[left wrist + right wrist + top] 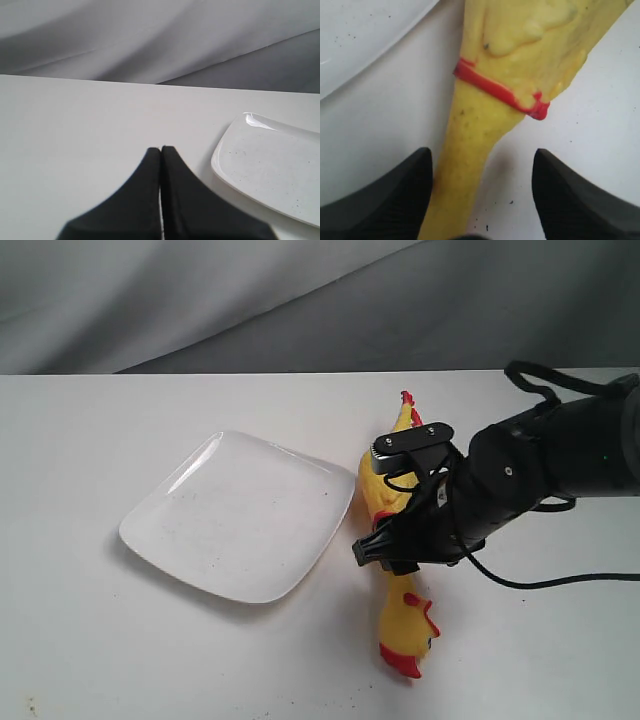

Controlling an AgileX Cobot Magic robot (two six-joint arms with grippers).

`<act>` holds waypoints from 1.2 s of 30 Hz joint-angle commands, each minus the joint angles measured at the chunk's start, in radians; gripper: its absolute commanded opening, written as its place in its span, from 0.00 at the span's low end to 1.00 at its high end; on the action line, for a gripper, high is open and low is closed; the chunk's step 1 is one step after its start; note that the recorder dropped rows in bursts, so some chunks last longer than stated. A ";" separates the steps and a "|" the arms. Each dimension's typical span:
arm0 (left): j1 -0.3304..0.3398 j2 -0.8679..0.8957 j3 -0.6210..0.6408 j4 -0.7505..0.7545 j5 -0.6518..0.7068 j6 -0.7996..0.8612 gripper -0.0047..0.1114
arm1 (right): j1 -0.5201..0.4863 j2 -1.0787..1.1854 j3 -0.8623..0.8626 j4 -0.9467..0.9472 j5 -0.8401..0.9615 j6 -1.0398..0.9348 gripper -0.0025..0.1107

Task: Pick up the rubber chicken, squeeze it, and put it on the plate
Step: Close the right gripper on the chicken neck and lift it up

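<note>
The rubber chicken (pixel 382 495) lies on the white table just right of the plate (pixel 240 515), feet far, red-beaked head (pixel 405 628) near. My right gripper (pixel 392 552) hangs low over its neck. In the right wrist view the gripper (pixel 483 150) is open, its black fingers (pixel 405 195) straddling the yellow neck (pixel 470 160) below the red ring (pixel 500 92); the neck lies close to one finger, with a gap to the other. My left gripper (pixel 161 148) is shut on nothing above bare table, the plate (pixel 272 165) beside it. It is out of the exterior view.
The right arm's black cable (pixel 540 580) trails over the table on the right. Grey cloth (pixel 300 300) hangs behind the table's far edge. A corner of the plate (pixel 360 35) shows close to the chicken in the right wrist view.
</note>
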 commanded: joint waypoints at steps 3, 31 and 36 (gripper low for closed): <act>0.002 -0.002 0.004 -0.006 -0.011 0.000 0.04 | 0.005 0.035 -0.006 0.020 -0.061 -0.006 0.50; 0.002 -0.002 0.004 -0.006 -0.011 0.000 0.04 | 0.005 -0.485 -0.006 -0.164 0.225 -0.382 0.02; 0.002 -0.002 0.004 -0.006 -0.011 0.000 0.04 | 0.005 -0.609 -0.006 0.034 0.373 -0.746 0.02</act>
